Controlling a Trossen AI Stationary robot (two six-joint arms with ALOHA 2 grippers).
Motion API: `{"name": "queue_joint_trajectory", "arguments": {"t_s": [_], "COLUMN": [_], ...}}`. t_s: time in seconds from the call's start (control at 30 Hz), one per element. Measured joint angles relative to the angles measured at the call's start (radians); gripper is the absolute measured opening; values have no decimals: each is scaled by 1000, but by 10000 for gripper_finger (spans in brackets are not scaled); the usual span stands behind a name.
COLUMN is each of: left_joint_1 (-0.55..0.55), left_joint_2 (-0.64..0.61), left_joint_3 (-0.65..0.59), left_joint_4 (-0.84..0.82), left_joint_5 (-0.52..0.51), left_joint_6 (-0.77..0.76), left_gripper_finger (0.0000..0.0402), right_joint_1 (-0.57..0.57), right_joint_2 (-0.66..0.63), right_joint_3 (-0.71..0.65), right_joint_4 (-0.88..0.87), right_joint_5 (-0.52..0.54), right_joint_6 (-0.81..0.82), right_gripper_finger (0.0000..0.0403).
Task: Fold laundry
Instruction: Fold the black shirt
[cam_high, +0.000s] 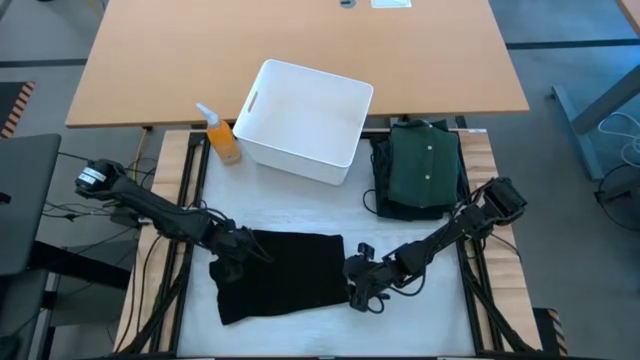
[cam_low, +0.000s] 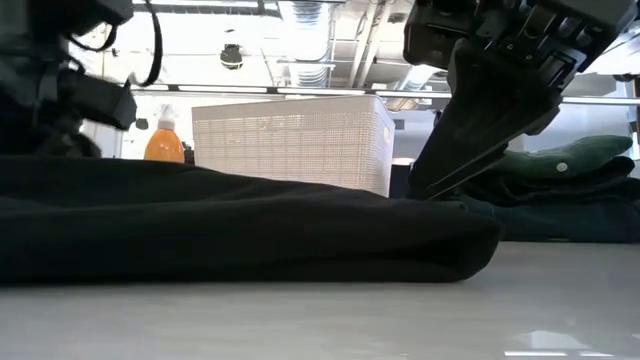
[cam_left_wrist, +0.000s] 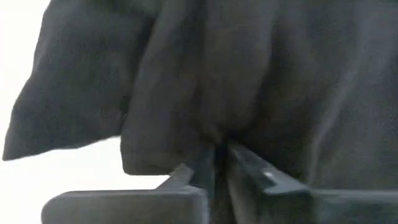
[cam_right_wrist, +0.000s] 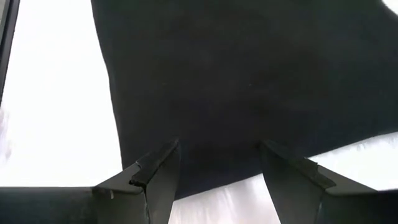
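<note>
A black garment (cam_high: 285, 275) lies folded flat on the white table top, near the front; it spans the left and middle of the low view (cam_low: 230, 220). My left gripper (cam_high: 236, 250) is at its left edge, shut on the cloth (cam_left_wrist: 214, 152). My right gripper (cam_high: 358, 287) is open at the garment's right edge, its two fingers spread over the edge (cam_right_wrist: 217, 168). A dark green buttoned shirt (cam_high: 425, 165) lies folded on top of other dark clothing at the back right. My left gripper pinches a bunched fold of the black garment's left edge (cam_left_wrist: 211, 140) between its two shut fingers, coming in low from the table's left. The cloth puckers toward the fingertips, and the rest of the garment lies on the table. My right gripper's open fingers (cam_right_wrist: 158, 171) stand low over the garment's right edge (cam_right_wrist: 205, 186). One finger reaches down to the cloth in the low view (cam_low: 430, 185). Whether it touches the cloth, I cannot tell.
A white plastic bin (cam_high: 300, 120) stands at the back centre, with an orange spray bottle (cam_high: 222, 140) to its left. The stack of dark clothing takes the back right corner. Bare white table shows in front of the garment and between it and the bin.
</note>
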Motion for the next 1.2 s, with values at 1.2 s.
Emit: {"name": "queue_joint_trajectory", "arguments": {"t_s": [1.2], "left_joint_1": [303], "left_joint_2": [218], "left_joint_3": [330], "left_joint_4": [-576], "left_joint_5": [-265], "left_joint_6": [394], "left_gripper_finger": [68], "right_joint_1": [-8], "right_joint_2": [0], "right_joint_3": [1], "right_joint_4": [-133], "right_joint_5": [397], "right_joint_6": [634], "right_gripper_finger": [244]}}
